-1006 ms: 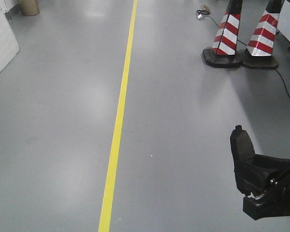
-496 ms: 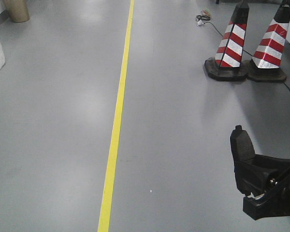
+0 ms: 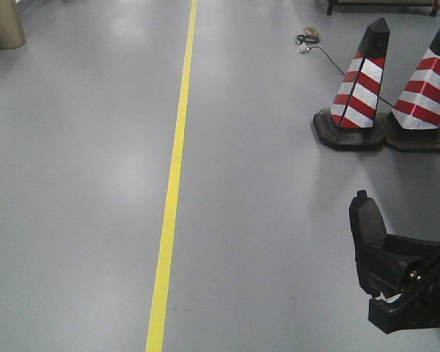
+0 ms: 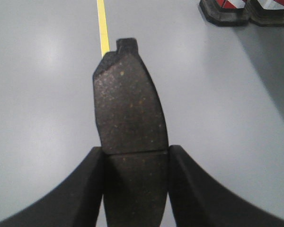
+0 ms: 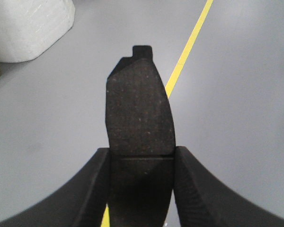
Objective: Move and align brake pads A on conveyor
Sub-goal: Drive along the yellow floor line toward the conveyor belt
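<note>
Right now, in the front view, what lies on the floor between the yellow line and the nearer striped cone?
A small coiled cable: between the yellow line and the nearer striped cone the front view shows it on the grey floor.

The front-facing camera is looking down and ahead over the grey floor [image 3: 81, 183]. Each wrist camera is peering closely along its own pincer toward that floor. All three are sharing the yellow line [image 3: 172, 183]; the left wrist also is catching the cones [image 4: 226, 9].

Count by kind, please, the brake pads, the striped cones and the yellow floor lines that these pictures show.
Pads: 0
Cones: 2, the full cone and the cropped cone
Yellow line: 1
Total: 3
</note>
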